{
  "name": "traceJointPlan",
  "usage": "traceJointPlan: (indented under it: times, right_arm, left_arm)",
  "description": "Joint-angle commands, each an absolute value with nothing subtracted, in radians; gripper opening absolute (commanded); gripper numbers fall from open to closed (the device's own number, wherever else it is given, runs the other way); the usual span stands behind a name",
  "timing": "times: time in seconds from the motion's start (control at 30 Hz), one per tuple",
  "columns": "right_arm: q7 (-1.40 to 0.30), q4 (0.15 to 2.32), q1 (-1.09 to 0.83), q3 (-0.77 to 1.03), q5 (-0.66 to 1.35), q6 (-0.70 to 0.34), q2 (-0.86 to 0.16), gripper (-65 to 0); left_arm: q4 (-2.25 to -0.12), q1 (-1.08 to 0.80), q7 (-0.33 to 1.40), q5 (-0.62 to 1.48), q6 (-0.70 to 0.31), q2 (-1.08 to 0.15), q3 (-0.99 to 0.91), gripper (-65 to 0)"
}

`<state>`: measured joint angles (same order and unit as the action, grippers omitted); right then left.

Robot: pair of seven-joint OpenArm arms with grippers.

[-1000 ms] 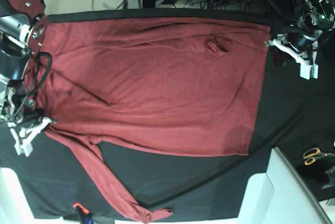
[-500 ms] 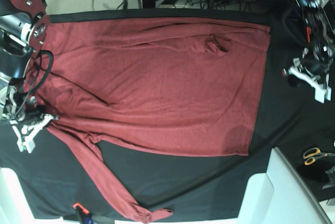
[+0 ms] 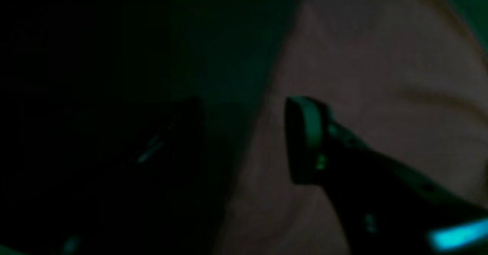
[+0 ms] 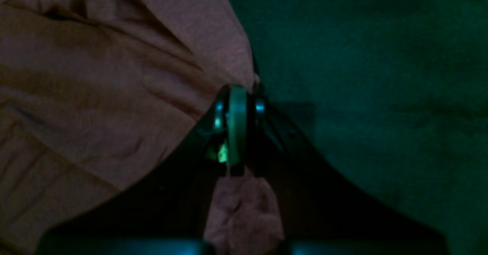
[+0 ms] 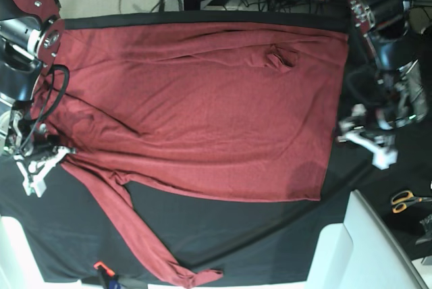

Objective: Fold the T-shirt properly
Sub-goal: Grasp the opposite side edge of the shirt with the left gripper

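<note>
One black table cloth (image 5: 270,235) carries one T-shirt (image 5: 202,107), spread flat, with one sleeve trailing toward the near edge. Two grippers: right gripper (image 4: 237,95) clenched on the shirt's edge; left gripper (image 5: 364,137) parted at the hem, grasping nothing. One pair of scissors (image 5: 407,200).

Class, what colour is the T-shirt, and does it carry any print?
The T-shirt is plain brick-red, no print; clearest in the base view.

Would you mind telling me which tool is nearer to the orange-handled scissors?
Left. The left tool is at the T-shirt's hem side, just up-left of the scissors. The right tool grips the shirt at the far end.
</note>
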<state>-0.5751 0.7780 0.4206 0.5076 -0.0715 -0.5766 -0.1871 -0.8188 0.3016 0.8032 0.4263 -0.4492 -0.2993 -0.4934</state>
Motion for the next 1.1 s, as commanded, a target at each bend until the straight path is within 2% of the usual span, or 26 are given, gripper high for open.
traceJointPlan:
  times: [0.0,0.2,0.43,0.5,0.67,0.73,0.77,1.07]
  right_arm:
    - [-0.558,0.794,0.450,0.507,-0.061,-0.581,-0.202,-64.4]
    - [-0.558,0.837,0.430,0.507,-0.059,-0.584,-0.209,-64.4]
    - [-0.561,0.920,0.401,0.506,-0.059,-0.584,-0.202,-64.4]
    - [-0.561,0.920,0.401,0.506,-0.059,-0.584,-0.202,-64.4]
    - [-0.561,0.920,0.400,0.506,-0.061,-0.584,-0.202,-64.4]
    - [-0.561,0.918,0.400,0.506,-0.061,-0.584,-0.200,-64.4]
    - [-0.561,0.918,0.400,0.506,-0.059,-0.584,-0.200,-64.4]
    - [-0.561,0.918,0.387,0.506,-0.061,-0.584,-0.185,-64.4]
  left_arm:
    - [-0.814,0.331,0.769,0.440,-0.453,-0.318,-0.495,-27.6]
    - [-0.700,0.355,0.659,0.438,-0.344,-0.306,-0.487,-27.5]
    - [-0.699,0.355,0.653,0.438,-0.341,-0.282,-0.484,-29.3]
    - [-0.699,0.352,0.653,0.438,-0.341,-0.274,-0.484,-35.9]
    - [-0.697,0.344,0.653,0.438,-0.341,-0.272,-0.484,-57.3]
    - [-0.696,0.343,0.653,0.438,-0.341,-0.272,-0.484,-63.4]
    - [-0.696,0.343,0.653,0.438,-0.341,-0.272,-0.484,-65.0]
    - [-0.650,0.341,0.650,0.438,-0.340,-0.282,-0.484,-65.0]
